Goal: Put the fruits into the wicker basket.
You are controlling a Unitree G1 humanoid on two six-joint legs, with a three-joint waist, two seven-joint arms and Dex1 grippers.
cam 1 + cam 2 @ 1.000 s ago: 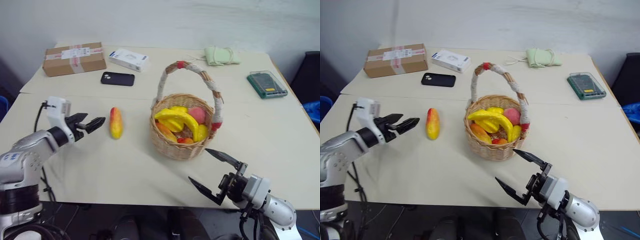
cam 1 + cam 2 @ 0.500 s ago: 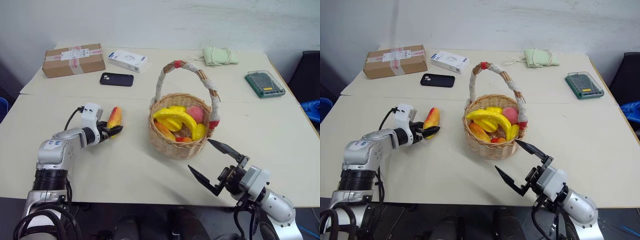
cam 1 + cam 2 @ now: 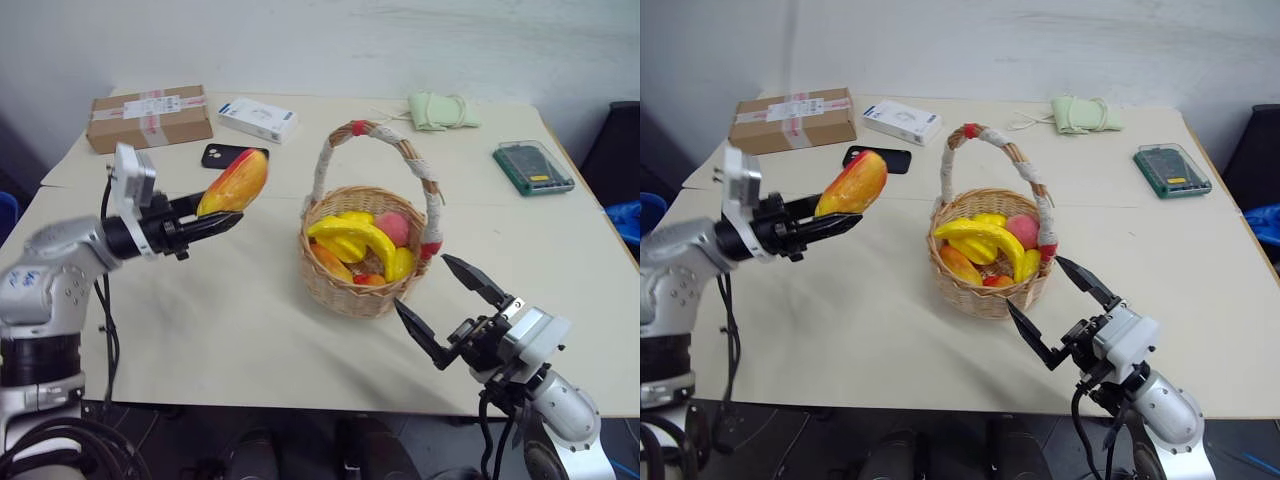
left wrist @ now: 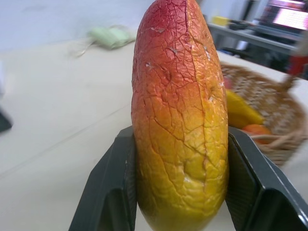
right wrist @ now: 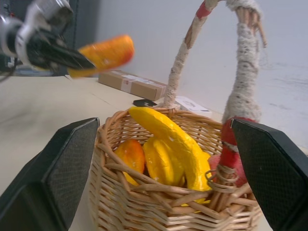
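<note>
My left gripper (image 3: pixel 225 212) is shut on the yellow-to-red mango-like fruit (image 3: pixel 236 181), which is lifted off the table and tilted, to the left of the wicker basket (image 3: pixel 365 290). In the left wrist view the fruit (image 4: pixel 180 115) stands between both black fingers. The basket holds a yellow banana (image 3: pixel 352 237) and other fruits under its arched handle (image 3: pixel 380 135). My right gripper (image 3: pixel 420 280) is open with nothing in it, just in front of the basket's near right side. The right wrist view looks into the basket (image 5: pixel 144 202) between its spread fingers.
On the far side of the cream table (image 3: pixel 200 330) lie a cardboard box (image 3: pixel 148 116), a black phone (image 3: pixel 222 153) partly behind the held fruit, a white box (image 3: pixel 257 119), a green cloth (image 3: pixel 440 110) and a green case (image 3: pixel 533 166).
My left gripper closed on the mango-like fruit where it lay on the table and lifted it up and toward the basket. My right gripper rose a little and stayed open.
</note>
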